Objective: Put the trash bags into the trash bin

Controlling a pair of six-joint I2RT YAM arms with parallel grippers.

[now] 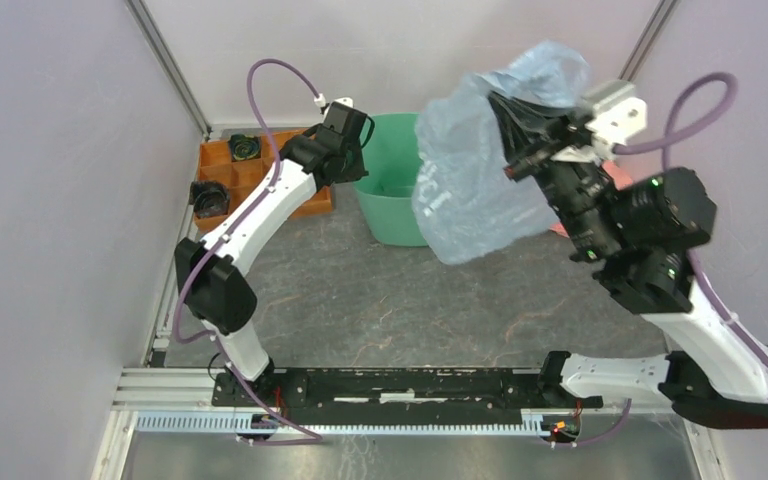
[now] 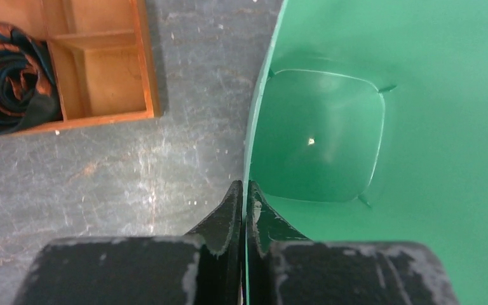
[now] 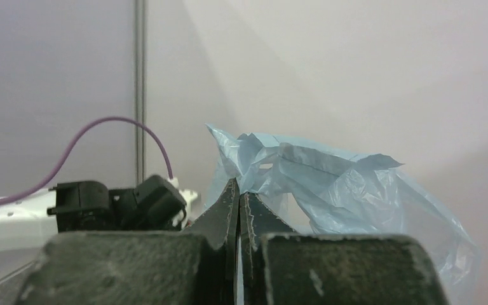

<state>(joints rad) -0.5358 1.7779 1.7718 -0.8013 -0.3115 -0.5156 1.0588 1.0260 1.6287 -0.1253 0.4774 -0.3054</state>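
One trash bag [image 1: 470, 180], one bin [image 1: 388, 222], one tray [image 1: 218, 155]

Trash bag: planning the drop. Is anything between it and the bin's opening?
Nothing visible. The trash bag hangs from the right gripper near the trash bin; the left gripper only pinches its left rim.

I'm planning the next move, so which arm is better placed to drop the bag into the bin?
Right. The right fingers are shut on the bag, held up near the bin. The left fingers pinch the bin's rim, probably best used to steady it.
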